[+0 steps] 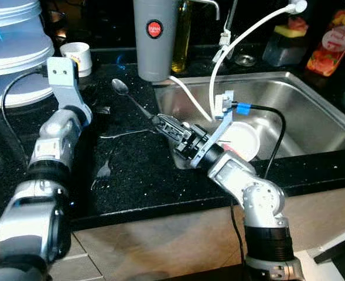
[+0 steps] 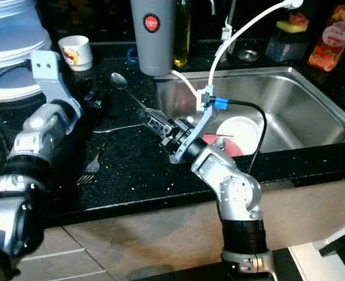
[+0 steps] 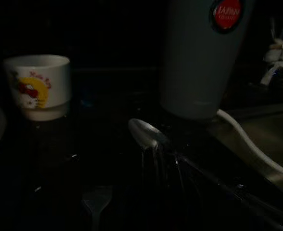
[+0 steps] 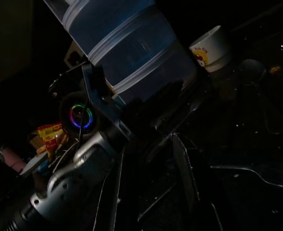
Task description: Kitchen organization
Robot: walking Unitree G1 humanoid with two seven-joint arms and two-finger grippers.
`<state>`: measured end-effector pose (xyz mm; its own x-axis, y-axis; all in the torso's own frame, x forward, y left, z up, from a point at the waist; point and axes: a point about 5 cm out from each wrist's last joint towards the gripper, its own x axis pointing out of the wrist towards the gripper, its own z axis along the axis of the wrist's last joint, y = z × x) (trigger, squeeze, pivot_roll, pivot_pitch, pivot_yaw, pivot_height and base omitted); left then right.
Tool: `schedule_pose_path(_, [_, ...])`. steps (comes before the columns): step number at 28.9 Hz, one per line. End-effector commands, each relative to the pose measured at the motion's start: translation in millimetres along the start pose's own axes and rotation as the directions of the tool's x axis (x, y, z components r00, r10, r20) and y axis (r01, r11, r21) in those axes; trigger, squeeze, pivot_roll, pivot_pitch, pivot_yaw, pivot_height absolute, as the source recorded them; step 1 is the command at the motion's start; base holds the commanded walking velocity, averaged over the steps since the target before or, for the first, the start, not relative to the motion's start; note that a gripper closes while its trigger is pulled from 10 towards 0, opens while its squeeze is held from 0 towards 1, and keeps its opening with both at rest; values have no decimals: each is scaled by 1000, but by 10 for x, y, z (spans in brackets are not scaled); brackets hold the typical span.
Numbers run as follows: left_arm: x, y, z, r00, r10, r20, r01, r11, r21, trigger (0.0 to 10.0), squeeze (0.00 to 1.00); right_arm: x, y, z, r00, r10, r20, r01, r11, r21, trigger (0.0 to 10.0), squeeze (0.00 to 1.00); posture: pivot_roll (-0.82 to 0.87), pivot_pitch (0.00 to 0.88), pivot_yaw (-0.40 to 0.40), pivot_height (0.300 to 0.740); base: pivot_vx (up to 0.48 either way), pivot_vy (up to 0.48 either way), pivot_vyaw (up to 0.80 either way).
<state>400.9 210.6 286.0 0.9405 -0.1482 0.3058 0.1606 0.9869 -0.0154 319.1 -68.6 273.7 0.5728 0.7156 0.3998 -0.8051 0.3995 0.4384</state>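
r gripper (image 1: 162, 123) by spoon (image 1: 120, 87), jaws' grip maybe unclear

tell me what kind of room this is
Most likely a home kitchen: a steel sink set into a black speckled counter, a spoon and a fork lying on it, and a small cup nearby.

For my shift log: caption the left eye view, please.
Right gripper reaches over the black counter toward a spoon beside the sink.
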Motion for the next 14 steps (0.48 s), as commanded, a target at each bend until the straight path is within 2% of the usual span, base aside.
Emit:
schedule_pose_path(1, [-28, 28, -23, 1000, 18, -19, -18, 1000, 12, 0, 0, 26, 16, 4, 1000, 18, 11, -18, 1000, 14, 10000, 0, 43, 116, -5, 740, 0, 0, 0])
schedule_pose_path(4, [-84, 132, -114, 993, 91, -69, -87, 995, 57, 0, 0, 41, 18, 7, 1000, 24, 12, -24, 1000, 15, 10000, 0, 45, 106, -9, 740, 0, 0, 0])
schedule_pose_path(12, [-158, 168, -92, 992, 117, -40, -114, 991, 70, 0, 0, 56, 22, 2, 1000, 24, 16, -24, 1000, 13, 10000, 0, 45, 100, -10, 740, 0, 0, 0])
schedule_pose_path(13, [-159, 187, -96, 992, 116, -51, -109, 986, 127, 902, 0, 58, 17, 3, 1000, 16, 22, -17, 1000, 12, 10000, 0, 45, 101, -10, 740, 0, 0, 0])
schedule_pose_path(14, [-160, 207, -109, 990, 122, -75, -107, 978, 177, 7255, 0, 60, 10, 5, 1000, 9, 26, -9, 1000, 11, 10000, 0, 46, 103, -11, 740, 0, 0, 0])
